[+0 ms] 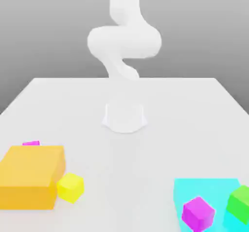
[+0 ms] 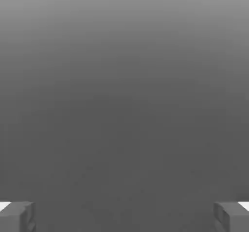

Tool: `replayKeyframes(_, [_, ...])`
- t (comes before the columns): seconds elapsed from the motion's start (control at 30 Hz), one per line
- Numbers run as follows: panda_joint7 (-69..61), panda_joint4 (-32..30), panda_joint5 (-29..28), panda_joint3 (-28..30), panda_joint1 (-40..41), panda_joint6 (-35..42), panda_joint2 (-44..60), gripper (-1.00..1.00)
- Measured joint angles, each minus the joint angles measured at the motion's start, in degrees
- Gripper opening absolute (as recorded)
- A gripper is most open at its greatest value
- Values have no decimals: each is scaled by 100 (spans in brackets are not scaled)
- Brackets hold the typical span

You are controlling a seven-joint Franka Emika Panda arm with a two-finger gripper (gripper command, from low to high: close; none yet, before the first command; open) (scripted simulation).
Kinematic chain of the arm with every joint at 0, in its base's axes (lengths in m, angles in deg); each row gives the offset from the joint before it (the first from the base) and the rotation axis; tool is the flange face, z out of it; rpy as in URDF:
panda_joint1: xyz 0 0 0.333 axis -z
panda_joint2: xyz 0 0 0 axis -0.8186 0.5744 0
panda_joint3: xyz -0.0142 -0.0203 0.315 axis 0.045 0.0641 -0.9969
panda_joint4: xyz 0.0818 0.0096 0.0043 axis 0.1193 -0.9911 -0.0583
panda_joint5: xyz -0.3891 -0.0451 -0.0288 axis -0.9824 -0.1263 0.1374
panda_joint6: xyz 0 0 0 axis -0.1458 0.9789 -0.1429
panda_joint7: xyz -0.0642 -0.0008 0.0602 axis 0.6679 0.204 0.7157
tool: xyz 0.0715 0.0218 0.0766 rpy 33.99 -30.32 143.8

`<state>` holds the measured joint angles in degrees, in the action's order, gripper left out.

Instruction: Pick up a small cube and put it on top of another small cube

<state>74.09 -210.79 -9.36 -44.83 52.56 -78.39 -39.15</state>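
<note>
Your arm (image 1: 124, 44) stood folded high above its base at the far side of the white table (image 1: 194, 109), the task not yet begun. The gripper (image 2: 124, 216) hung spread wide with nothing between its fingers (image 2: 17, 215) — only grey floor beyond. The hot-pink cube (image 1: 31, 142) lay at the exterior view's left, just behind the orange block (image 1: 30, 176), mostly hidden by it. The yellow cube (image 1: 71, 187) sat against that block's near right corner. By the look of it, you were still at the approach step: the next move called for reaching over the block and descending squarely. The table's middle lay open; the purple cube (image 1: 198, 213), green cube (image 1: 240, 203) and cyan block (image 1: 194, 190) crowded the near right edge.
</note>
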Motion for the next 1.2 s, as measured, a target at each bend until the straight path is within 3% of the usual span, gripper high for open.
replayKeyframes(0.53, [-3955,-983,1672,3086,-1317,-968,2395,0])
replayKeyframes(0.9, [-6813,-1676,2969,4232,-1182,-1590,4149,0])
replayKeyframes(1.07, [-7713,-2045,2991,4402,-708,-2043,4675,0])
replayKeyframes(1.2, [-7973,-2401,2360,4750,-455,-2546,4828,0])
